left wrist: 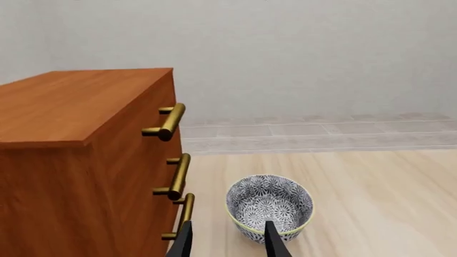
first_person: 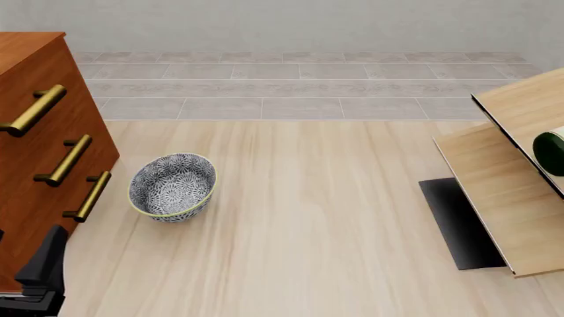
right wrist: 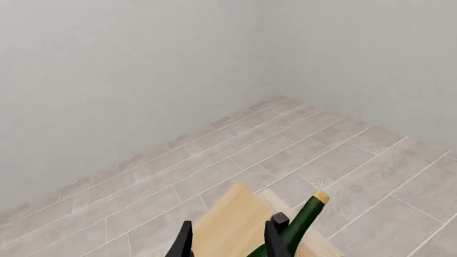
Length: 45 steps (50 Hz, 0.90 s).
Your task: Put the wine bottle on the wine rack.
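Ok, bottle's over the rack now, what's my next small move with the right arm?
Probably pull the right gripper straight back: its fingers look open, and the wine bottle seems to lie on the wine rack already.

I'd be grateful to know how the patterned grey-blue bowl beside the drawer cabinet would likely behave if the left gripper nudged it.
The patterned grey-blue bowl looks like glazed ceramic, so probably rigid, fairly heavy and chip-prone. Its foot seems narrower than its rim, so a nudge high on the wall might tip it; a low push would likely slide it across the smooth pale wooden table. The left gripper is open.
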{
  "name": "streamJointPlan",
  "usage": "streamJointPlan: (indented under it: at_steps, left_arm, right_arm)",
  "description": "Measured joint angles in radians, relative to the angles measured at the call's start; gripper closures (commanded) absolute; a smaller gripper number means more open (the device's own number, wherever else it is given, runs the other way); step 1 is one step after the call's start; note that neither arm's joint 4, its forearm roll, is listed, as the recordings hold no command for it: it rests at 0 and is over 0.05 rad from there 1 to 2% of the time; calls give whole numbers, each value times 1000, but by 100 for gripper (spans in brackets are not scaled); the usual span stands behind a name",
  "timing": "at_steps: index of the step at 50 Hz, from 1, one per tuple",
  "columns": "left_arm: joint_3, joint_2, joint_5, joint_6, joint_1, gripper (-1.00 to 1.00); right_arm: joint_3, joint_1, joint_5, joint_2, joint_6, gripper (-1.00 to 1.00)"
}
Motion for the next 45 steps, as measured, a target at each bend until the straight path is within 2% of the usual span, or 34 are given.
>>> streamJointPlan:
  at_steps: [19, 45]
  left_arm:
    - [-27, 0, 25, 11, 2, -100]
    - [-87, 0, 83, -12, 8, -100]
  right_arm:
    - [81, 81, 29, -107, -79, -100]
    - [193, 189, 69, -254, -147, -100]
